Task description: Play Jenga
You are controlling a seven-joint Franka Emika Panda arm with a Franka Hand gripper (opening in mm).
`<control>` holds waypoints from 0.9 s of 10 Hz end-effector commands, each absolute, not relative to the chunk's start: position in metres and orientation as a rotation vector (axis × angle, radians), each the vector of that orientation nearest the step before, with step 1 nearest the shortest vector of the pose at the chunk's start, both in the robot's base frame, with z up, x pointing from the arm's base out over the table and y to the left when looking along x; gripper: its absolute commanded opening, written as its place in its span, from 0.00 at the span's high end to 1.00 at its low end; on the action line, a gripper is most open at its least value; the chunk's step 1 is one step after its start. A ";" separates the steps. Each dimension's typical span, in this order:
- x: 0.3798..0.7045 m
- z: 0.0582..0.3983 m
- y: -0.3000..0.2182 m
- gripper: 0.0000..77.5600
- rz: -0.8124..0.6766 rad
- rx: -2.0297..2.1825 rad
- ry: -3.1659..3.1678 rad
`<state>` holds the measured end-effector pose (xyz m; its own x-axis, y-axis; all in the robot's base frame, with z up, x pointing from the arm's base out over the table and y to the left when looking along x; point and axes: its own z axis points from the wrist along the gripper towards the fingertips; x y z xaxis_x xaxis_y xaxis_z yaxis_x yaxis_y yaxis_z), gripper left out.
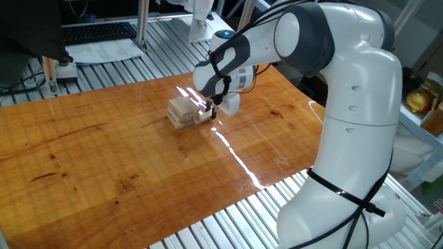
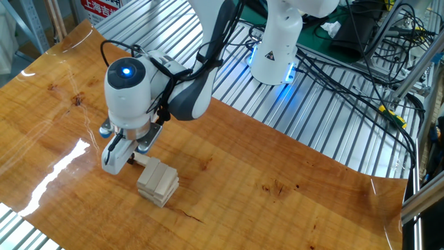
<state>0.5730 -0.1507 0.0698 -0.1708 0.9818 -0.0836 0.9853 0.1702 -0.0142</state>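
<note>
The Jenga stack is a small low pile of pale wooden blocks in crossed layers on the wooden table. It also shows in the other fixed view. My gripper points down right beside the stack, on the side toward the robot. In the other fixed view the gripper stands at the stack's upper left corner. Its fingers look closed on a single pale block that sticks out of the stack below its top layer. The fingertips show below the wrist.
A keyboard and papers lie beyond the table's far edge. The robot base and loose cables sit on the ribbed metal surface next to the table. A yellow object is at the far right.
</note>
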 end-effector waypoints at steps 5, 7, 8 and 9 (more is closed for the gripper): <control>0.574 0.065 -0.168 0.99 -0.094 1.938 2.388; 0.572 0.068 -0.171 0.99 -0.091 1.895 2.430; 0.570 0.072 -0.173 0.99 -0.086 1.846 2.472; 0.567 0.077 -0.176 0.99 -0.070 1.810 2.509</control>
